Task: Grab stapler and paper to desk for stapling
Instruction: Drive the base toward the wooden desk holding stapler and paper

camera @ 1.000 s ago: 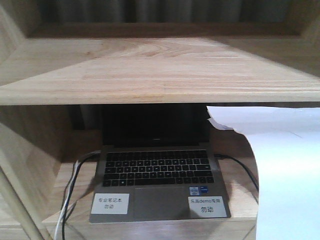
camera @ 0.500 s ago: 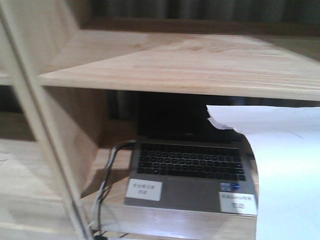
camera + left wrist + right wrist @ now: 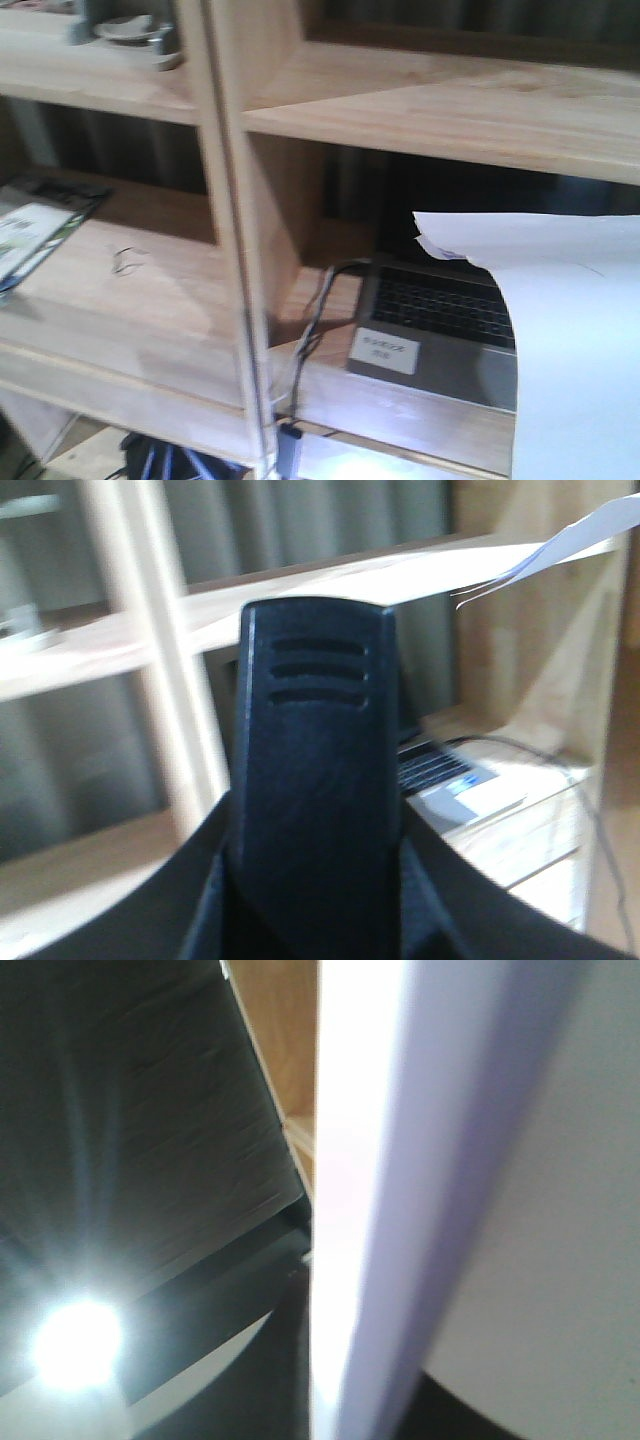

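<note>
Left wrist view, closest: the stapler (image 3: 315,740), a matte black moulded plastic block with a rounded top and three short grooves. It stands upright between the dark curved sides of the left gripper (image 3: 315,890), which is narrow and closed against its flanks. The contact is dark and blurred.

Right wrist view: the paper (image 3: 520,1210), a smooth white sheet, fills the right half edge-on. It runs down between dark shapes at the bottom edge. That is the right gripper (image 3: 345,1390), pinched onto the sheet as far as the blur allows. Behind are a dark ribbed surface, a pale wood strip and a glaring round lamp (image 3: 75,1345).

Front view: the paper hangs in the air at lower right. It curls over in a broad arc, with a ragged, creased top-left corner, and covers part of the laptop (image 3: 440,310). The laptop is flat grey metal with a black keyboard and a small white rectangular label (image 3: 385,350) on the palm rest. It sits in the shelf unit (image 3: 450,110), made of light grainy wood boards. Thin dark cables (image 3: 315,320) drop off the board's edge beside a slim wooden post (image 3: 230,250). Farther left, in the next bay, a glossy printed booklet (image 3: 35,235) lies tilted.
</note>
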Tool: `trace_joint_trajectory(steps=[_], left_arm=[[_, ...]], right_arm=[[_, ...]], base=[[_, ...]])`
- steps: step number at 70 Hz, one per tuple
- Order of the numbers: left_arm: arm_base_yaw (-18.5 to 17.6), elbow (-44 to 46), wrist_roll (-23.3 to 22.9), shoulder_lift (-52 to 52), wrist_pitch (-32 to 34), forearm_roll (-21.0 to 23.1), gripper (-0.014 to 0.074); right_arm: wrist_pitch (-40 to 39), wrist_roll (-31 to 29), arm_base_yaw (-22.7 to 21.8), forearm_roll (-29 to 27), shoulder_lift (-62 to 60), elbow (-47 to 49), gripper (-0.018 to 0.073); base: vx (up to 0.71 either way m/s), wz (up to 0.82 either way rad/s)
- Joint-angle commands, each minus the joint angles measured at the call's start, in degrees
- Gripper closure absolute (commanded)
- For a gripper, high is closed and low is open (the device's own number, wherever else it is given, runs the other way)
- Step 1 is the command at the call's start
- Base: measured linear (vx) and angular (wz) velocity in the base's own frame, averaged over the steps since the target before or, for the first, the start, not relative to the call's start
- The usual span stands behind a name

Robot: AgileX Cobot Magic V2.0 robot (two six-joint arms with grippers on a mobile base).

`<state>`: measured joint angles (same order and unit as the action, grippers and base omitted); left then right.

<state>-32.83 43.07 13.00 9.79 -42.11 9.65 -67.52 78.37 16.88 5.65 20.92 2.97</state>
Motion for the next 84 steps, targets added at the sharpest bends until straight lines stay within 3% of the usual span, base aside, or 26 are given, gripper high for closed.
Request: trace_joint_trajectory(steps=[1, 84], left_arm=[[-0.51, 1.64, -0.08, 0.85, 6.54, 0.91, 0.0602], [-0.51, 1.64, -0.08, 0.85, 6.54, 0.91, 0.0602]], right_arm=[[-3.62, -0.54, -0.41, 0.42, 0.39, 1.4, 0.0562], [-3.58, -0.54, -0.41, 0.42, 0.39, 1.4, 0.0562]], base=[[-0.1, 0.39], [-0.13, 0.52]])
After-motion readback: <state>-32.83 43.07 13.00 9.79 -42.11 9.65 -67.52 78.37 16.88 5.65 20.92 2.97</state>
